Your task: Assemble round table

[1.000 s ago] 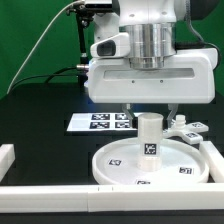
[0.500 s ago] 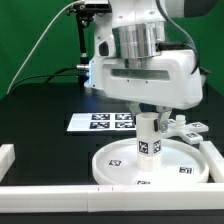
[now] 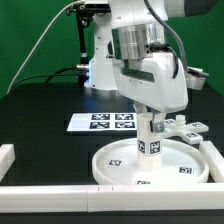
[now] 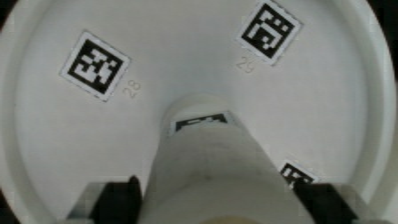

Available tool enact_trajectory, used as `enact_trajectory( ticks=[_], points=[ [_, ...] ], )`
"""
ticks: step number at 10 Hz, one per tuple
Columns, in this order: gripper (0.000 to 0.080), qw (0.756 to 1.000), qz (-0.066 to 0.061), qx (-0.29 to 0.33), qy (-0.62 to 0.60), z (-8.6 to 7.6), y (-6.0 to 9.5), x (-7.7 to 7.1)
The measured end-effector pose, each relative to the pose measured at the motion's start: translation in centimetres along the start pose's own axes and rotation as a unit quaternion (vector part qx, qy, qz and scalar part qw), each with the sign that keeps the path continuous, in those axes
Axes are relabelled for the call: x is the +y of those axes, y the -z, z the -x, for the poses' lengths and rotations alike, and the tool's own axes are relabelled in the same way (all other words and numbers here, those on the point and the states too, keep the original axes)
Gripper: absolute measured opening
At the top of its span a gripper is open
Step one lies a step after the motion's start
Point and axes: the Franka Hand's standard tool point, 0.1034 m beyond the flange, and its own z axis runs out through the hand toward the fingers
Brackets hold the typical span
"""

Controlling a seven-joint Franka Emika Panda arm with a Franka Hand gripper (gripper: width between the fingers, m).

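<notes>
The large rimmed round disc point(image 3: 150, 165) lies flat on the black table near the front wall. The short cylinder leg point(image 3: 149, 140) stands upright on the disc's middle, a tag on its side. My gripper point(image 3: 149, 118) is shut on the leg's upper end, a finger on either side. In the wrist view the leg point(image 4: 217, 150) runs down to the disc point(image 4: 178, 50), whose tags show, and my dark fingers point(image 4: 118, 200) press its sides. The small cross-shaped foot piece point(image 3: 184, 130) lies just beyond the disc on the exterior view's right.
The marker board point(image 3: 102, 122) lies behind the disc on the exterior view's left. Long white border walls run along the front point(image 3: 60, 194) and the exterior view's right point(image 3: 216, 165); a wall end point(image 3: 6, 155) sits at the left. A green backdrop stands behind.
The wrist has rotated about the upright leg, so the gripper body now faces a different way. The leg and the disc stay in place.
</notes>
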Motion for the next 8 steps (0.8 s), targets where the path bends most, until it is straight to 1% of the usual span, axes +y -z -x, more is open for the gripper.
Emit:
enact_trajectory(
  ticks=[1,3,4,5,6,7,8],
  points=[
    [0.0409,0.999,-0.004,-0.003,-0.036,-0.1,-0.01,0.0],
    [0.0409,0.984,-0.021,-0.019,-0.176,-0.26,-0.02,-0.01],
    [0.0409,0.97,-0.023,-0.026,-0.241,0.12,-0.06,-0.13],
    [0.0409,0.948,-0.028,-0.028,-0.316,0.21,0.02,-0.39],
    [0.0409,0.936,-0.034,-0.027,-0.348,0.09,0.03,-0.52],
    [0.0409,0.929,-0.036,-0.029,-0.367,0.03,-0.09,-0.36],
    [0.0409,0.913,-0.041,-0.032,-0.405,-0.06,-0.07,-0.45]
  ],
)
